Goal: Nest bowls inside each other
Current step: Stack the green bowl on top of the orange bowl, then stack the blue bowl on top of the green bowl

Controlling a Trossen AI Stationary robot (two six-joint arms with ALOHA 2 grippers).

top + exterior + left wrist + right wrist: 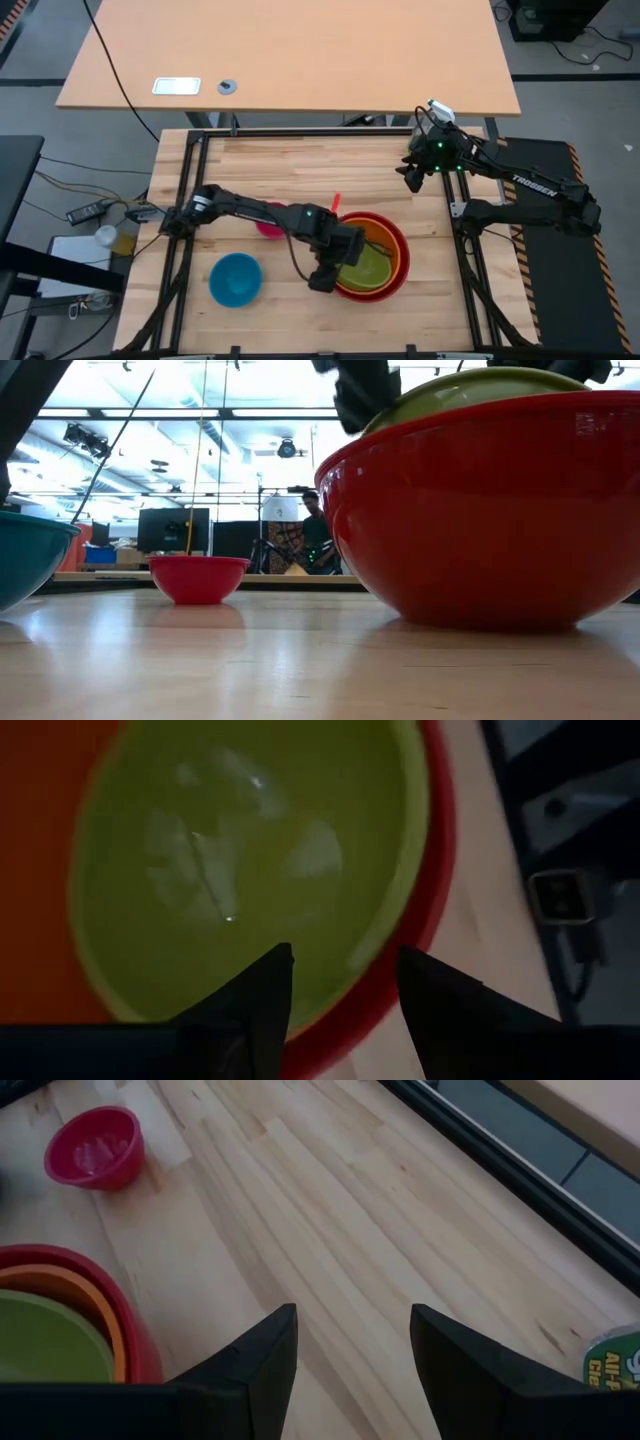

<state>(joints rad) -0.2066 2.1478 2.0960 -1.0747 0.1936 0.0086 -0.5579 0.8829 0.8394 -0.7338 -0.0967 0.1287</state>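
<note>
The red bowl (pixel 402 262) stands on the table's near right part. The orange bowl (pixel 40 870) rests inside it, and the lime green bowl (pixel 230 860) rests inside that; its top rises above the red rim (pixel 470 385). My left gripper (pixel 345 960) hangs open over the stack's near-left rim (pixel 333 272), one finger above the green bowl's inside and one outside the red rim. The blue bowl (pixel 236 279) stands alone at the near left. The pink bowl (pixel 95 1145) sits farther back, partly under the left arm. My right gripper (pixel 352 1315) waits open above the far right corner.
Black frame rails (pixel 185 200) border the wooden table. A spray bottle's label (pixel 612 1355) shows at the table's right side. Bare wood lies between the pink bowl and the far rail. A person (pixel 315 535) is in the room behind the table.
</note>
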